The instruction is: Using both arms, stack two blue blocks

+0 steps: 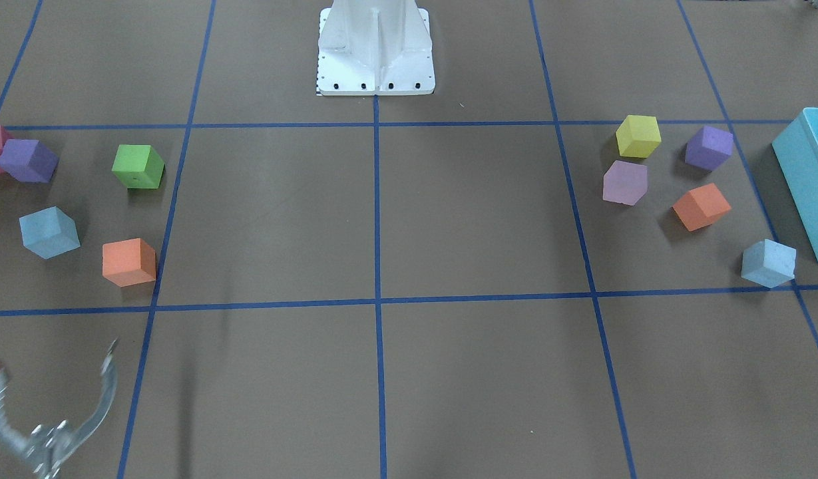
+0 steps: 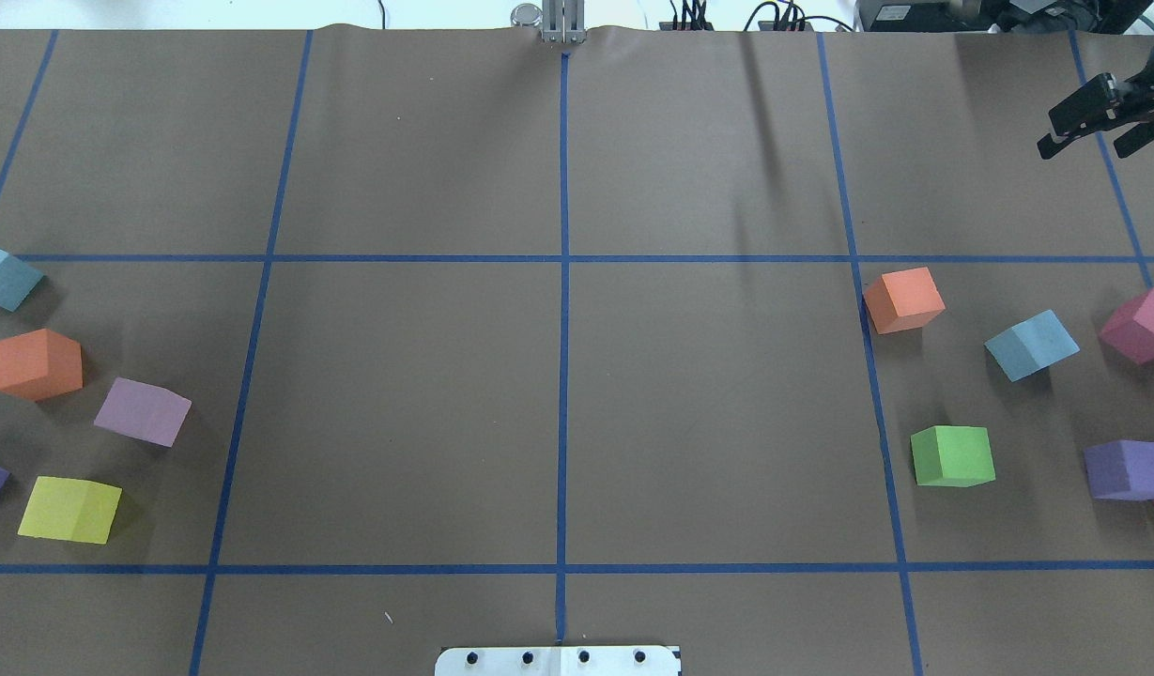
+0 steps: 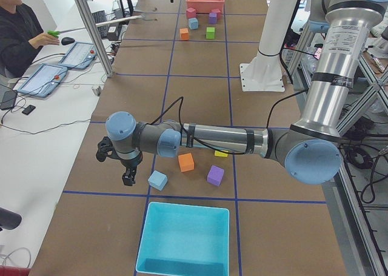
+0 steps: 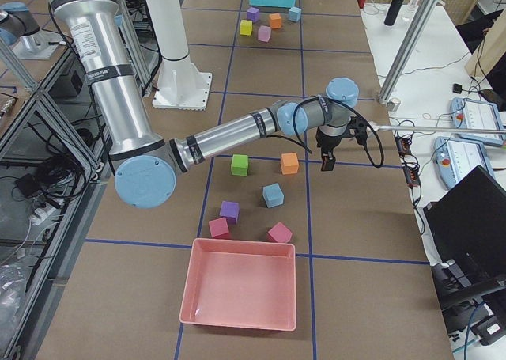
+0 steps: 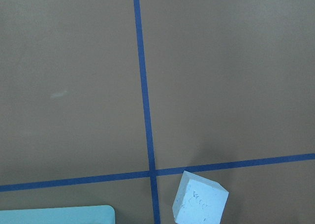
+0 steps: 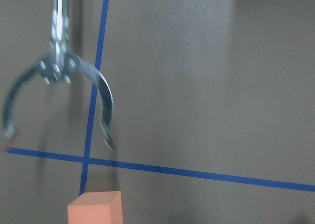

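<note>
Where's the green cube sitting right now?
In the overhead view the green cube sits on the robot's right side, near an orange cube, a blue block and a purple cube.

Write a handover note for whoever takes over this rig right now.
The right claw is open and empty, raised past the right blue block.
The left claw hangs near the left blue block, by the turquoise bin; it is open.
Done: nothing; both blocks lie ungrasped, far apart.
Left: grasp each, bring them together, stack one on the other.
</note>
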You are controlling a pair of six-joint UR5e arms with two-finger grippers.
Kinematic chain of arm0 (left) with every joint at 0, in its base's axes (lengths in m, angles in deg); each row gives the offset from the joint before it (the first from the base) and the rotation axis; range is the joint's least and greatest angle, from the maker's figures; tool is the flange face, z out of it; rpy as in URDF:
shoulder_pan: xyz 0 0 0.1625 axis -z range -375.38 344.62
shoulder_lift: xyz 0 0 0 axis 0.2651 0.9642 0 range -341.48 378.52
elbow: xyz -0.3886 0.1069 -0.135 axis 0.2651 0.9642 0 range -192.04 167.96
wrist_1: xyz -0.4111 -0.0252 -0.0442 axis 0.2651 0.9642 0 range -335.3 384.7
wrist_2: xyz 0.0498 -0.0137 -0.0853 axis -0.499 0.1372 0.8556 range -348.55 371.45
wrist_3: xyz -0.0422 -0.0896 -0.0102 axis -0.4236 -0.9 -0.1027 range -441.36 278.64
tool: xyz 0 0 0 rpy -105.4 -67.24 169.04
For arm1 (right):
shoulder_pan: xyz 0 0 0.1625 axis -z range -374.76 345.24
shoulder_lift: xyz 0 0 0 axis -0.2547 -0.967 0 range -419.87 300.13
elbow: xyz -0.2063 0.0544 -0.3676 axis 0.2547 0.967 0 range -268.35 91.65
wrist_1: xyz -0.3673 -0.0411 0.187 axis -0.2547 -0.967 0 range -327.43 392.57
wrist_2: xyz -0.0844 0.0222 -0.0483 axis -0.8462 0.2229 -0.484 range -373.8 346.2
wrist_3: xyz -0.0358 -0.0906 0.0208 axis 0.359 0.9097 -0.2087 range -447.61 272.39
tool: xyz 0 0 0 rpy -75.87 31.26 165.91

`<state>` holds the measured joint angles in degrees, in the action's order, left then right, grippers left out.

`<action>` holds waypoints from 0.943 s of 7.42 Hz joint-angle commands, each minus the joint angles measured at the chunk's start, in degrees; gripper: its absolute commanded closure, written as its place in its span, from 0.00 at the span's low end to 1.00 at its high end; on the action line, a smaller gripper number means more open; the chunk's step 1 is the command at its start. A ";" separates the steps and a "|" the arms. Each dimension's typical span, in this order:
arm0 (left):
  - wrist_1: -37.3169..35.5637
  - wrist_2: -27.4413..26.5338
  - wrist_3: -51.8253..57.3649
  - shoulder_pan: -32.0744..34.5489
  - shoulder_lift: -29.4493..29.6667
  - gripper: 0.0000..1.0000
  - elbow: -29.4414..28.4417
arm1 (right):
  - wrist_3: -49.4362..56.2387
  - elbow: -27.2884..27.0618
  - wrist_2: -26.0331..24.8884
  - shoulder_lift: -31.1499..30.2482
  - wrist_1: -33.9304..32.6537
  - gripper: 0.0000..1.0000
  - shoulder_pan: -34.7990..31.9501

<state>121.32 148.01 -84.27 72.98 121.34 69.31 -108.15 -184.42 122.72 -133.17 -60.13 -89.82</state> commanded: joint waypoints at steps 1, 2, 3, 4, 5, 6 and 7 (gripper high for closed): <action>0.05 0.02 -1.04 -0.03 0.26 0.02 0.12 | -0.82 -4.54 -0.46 -3.93 -0.02 0.00 0.09; 0.14 0.02 -2.09 -0.12 0.79 0.02 0.04 | -0.65 -6.83 -0.37 -6.56 0.15 0.00 0.70; 0.92 0.02 -2.28 -0.12 0.79 0.02 -0.14 | -1.08 -9.20 -3.16 -8.33 0.85 0.00 3.05; 0.93 -0.07 -2.45 -0.20 0.79 0.02 -0.14 | -1.09 -9.23 -3.71 -9.91 0.86 0.00 5.08; 1.02 0.02 -3.59 -0.21 0.79 0.02 0.21 | -1.09 -9.23 -4.15 -11.67 1.56 0.00 7.36; 1.54 0.02 -4.21 -0.21 0.79 0.02 0.21 | -1.17 -8.88 -5.89 -13.78 5.91 0.00 7.91; 3.03 -0.07 -6.21 -0.55 0.71 0.02 0.13 | -1.17 -8.61 -7.22 -16.84 10.74 0.00 8.00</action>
<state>123.05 148.00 -88.62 72.68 122.12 69.45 -109.29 -193.31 117.21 -146.65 -54.62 -82.46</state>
